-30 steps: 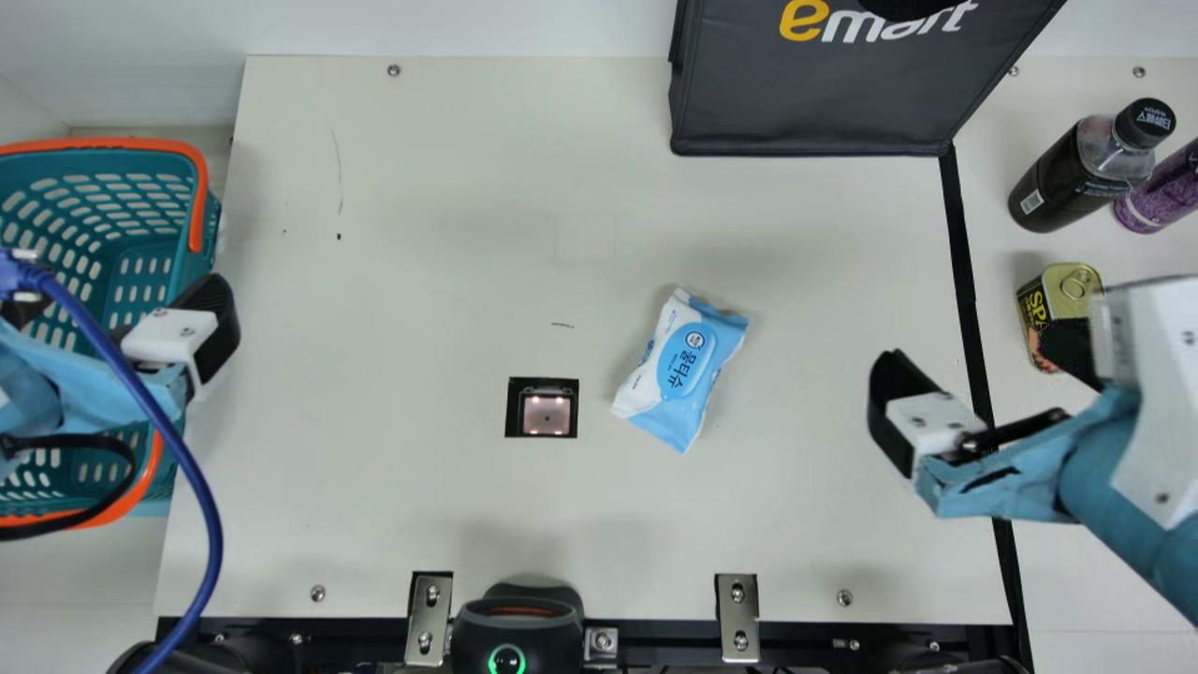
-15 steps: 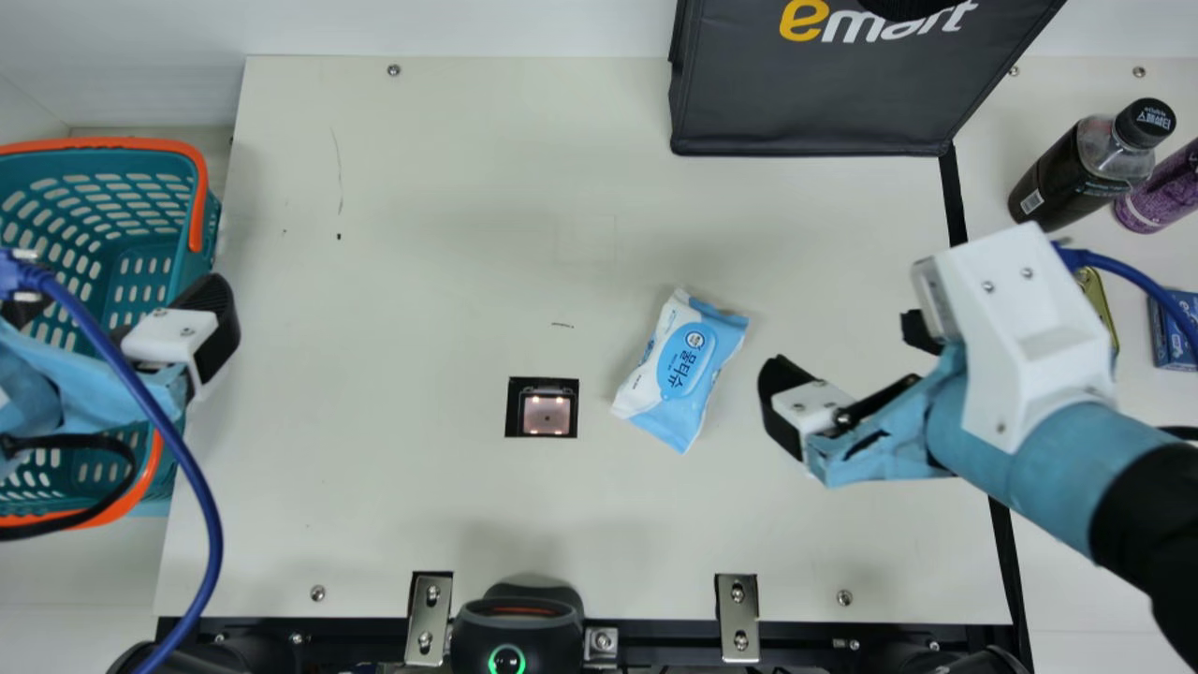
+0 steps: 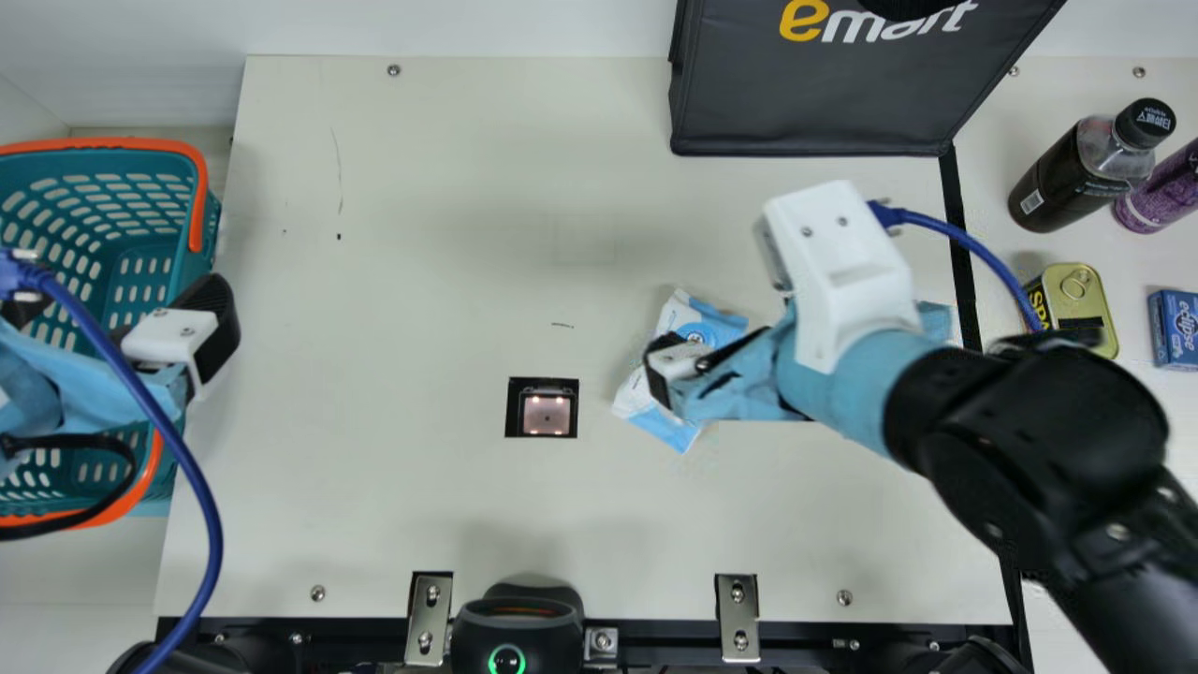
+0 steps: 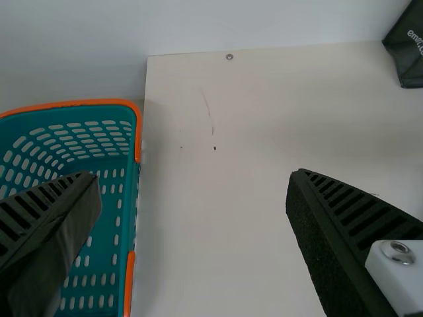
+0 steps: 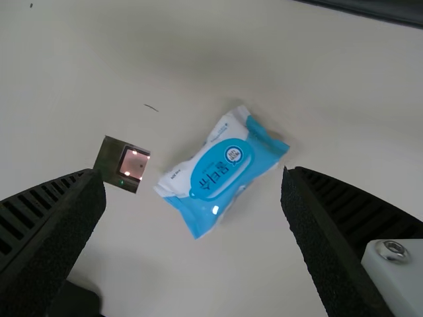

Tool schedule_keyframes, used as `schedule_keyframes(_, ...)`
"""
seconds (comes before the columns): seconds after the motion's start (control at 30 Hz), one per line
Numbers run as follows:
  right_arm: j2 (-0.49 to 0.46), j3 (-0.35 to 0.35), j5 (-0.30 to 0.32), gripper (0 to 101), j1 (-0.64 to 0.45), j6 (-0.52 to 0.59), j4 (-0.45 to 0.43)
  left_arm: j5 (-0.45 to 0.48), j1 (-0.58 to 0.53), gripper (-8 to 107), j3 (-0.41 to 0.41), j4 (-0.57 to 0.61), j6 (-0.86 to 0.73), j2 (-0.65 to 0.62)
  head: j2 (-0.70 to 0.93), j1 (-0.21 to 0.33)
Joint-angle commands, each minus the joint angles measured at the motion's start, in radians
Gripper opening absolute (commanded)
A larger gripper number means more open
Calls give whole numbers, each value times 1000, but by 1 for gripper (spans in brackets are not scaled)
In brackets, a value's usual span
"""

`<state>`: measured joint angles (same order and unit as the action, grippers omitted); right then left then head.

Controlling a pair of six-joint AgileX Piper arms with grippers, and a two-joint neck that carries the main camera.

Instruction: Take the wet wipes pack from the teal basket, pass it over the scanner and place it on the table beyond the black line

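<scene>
Right gripper [image 5: 193, 173]: fingers wide apart, over the wet wipes pack [image 5: 221, 168], holding nothing. Left gripper [image 4: 192, 177]: fingers wide apart, nothing between them. The pack lies on the table between the scanner window [image 3: 547, 415] and the black line [image 3: 956, 271], print up, short of the line. Clearance between right gripper and pack is probably small, but the overhead angle hides it.

Likely faults and causes:
1. Twist or slip: the pack lies askew to the fingers. If they close without alignment, they may catch a corner or a sealed end.
2. Missed or weak grip: closing too high may pinch only loose film.
3. Table contact: lowering too far may press the fingertips into the surface.
4. Bad placement: early release may leave the pack on the line; overreach may knock the tin [image 3: 1072, 292] or the blue box [image 3: 1181, 328] beyond it.

Containers:
- Teal basket [image 3: 75, 165]: the left gripper straddles its side; the arm masks part of the interior, so full contents cannot be confirmed.
- Black bag [image 3: 814, 98]: stands at the table's far side; contents cannot be told.
- Dark bottle [image 3: 1076, 178] and purple bottle [image 3: 1161, 192]: beyond the line, the dark bottle capped. The tin's lid is on.
</scene>
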<state>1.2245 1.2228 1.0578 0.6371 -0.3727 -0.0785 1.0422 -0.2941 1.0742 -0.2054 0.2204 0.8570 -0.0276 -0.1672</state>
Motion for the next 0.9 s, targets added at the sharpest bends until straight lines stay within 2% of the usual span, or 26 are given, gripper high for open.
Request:
schedule_keyframes(0.0,47,17,2,95,45,-113,-26,0,0,90,0,0,0,0,0,29)
schedule_keyframes(0.23,160,66,9,95,121,-354,-132,0,0,90,0,0,0,0,0,29)
schedule_keyframes(0.5,273,119,66,95,182,-617,-239,0,0,90,0,0,0,0,0,29)
schedule_keyframes(0.7,331,135,96,95,192,-754,-268,0,0,90,0,0,0,0,0,29)
schedule_keyframes(0.87,345,103,77,95,177,-829,-265,0,0,90,0,0,0,0,0,29)
